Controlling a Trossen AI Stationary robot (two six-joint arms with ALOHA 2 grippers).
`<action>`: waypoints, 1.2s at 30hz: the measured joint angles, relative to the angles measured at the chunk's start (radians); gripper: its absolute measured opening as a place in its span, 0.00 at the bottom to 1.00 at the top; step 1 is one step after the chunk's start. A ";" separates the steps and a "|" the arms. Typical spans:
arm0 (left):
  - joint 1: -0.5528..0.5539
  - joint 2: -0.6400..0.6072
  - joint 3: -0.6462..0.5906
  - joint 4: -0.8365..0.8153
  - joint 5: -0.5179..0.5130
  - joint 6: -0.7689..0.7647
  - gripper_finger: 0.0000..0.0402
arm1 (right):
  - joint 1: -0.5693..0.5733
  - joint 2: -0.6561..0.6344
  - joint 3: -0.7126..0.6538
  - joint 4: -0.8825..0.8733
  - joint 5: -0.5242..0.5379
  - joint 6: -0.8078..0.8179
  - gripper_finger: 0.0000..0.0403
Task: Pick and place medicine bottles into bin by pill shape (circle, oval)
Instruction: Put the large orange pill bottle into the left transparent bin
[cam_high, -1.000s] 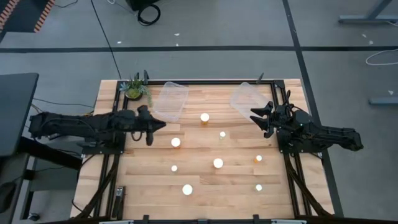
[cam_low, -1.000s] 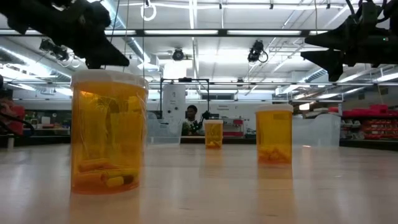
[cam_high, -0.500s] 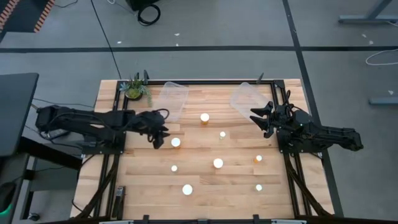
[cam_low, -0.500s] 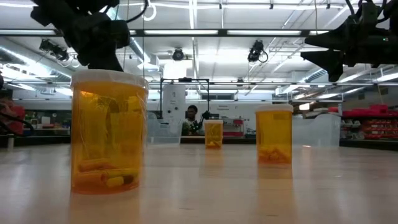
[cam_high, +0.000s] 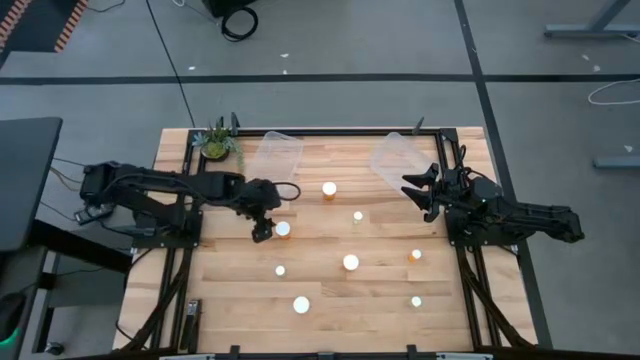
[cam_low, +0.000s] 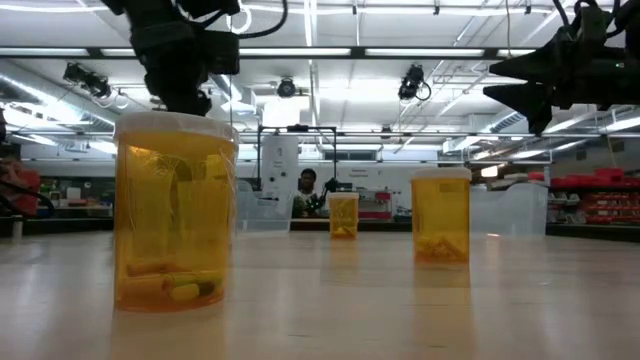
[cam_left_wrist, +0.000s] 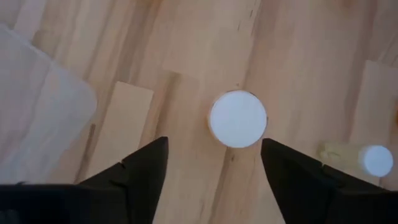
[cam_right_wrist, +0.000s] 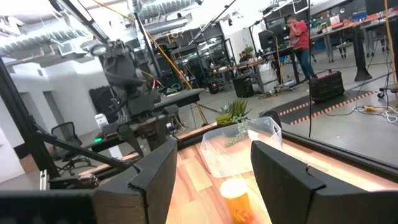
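The bottle you are after (cam_left_wrist: 238, 119) stands upright on the table (cam_high: 340, 300), its round white cap showing just ahead of the left gripper's (cam_left_wrist: 214, 163) fingertips and in line with the gap between them. In the high view that same bottle (cam_high: 283, 229) sits right beside the gripper (cam_high: 263, 231), nearly touching but not yet enclosed. You are in the approach step of a pick: nothing is held, and no bottle lies in either clear bin (cam_high: 272, 160) yet, as far as the high view shows.

Your left fingers (cam_left_wrist: 134, 174) are spread wide, with bare wood between them. The gap looks ample for this cap. Next, I judge you need to bring the gripper forward and down until the fingers straddle the bottle below its cap, then close. A second, smaller bottle (cam_left_wrist: 367, 160) lies off to one side of the far finger; keep clear of it as you descend.

The left arm (cam_high: 170, 190) reaches out from its side, bent at the elbow, with the wrist turned down so the gripper points at the tabletop. From the low view it hangs above the nearest bottle (cam_low: 175, 212).

The right gripper (cam_high: 424, 193) waits at its own side near the other bin (cam_high: 395, 158), fingers parted and empty, well apart from the remaining bottles.
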 joint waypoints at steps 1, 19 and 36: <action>0.000 0.018 0.024 -0.020 0.000 0.004 0.69 | 0.000 0.000 0.000 -0.001 0.000 0.000 0.53; -0.019 0.223 0.152 -0.048 0.052 0.107 0.71 | 0.000 0.000 0.000 -0.024 0.000 0.000 0.53; -0.054 0.260 0.152 -0.007 0.012 0.132 0.71 | 0.000 0.000 0.000 -0.040 0.000 0.000 0.53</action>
